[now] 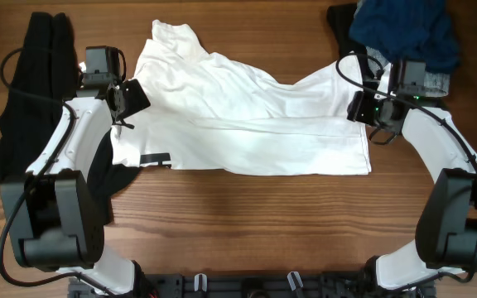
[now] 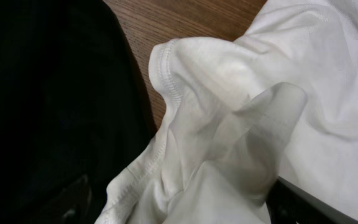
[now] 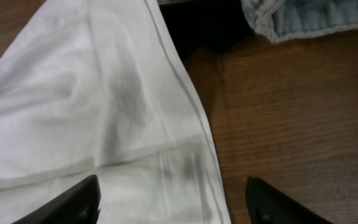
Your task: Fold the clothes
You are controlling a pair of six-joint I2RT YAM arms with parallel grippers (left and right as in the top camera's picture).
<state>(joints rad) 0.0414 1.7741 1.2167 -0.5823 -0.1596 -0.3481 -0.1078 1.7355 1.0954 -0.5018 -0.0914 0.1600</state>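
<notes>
Overhead: a rumpled white cotton T-shirt (image 1: pixel 247 124) lies spread on the wood-grain table (image 1: pixel 247 240), with the left gripper (image 1: pixel 129 98) at its left edge and the right gripper (image 1: pixel 364 108) at its right. A limp black garment (image 1: pixel 27 99) borders its left, a blue cloth heap (image 1: pixel 404 29) its upper right. Left wrist: stitched hem folds crowd the gripper; its jaws are open. Right wrist: jaws released, straddling the shirt's right hem, bare wood beside.

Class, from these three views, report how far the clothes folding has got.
Done: the white T-shirt lies spread, seemingly with one fold across it. In hand: the left gripper and the open right gripper sit at its ends. Left: further folds, and the black garment, heaped at the left.
</notes>
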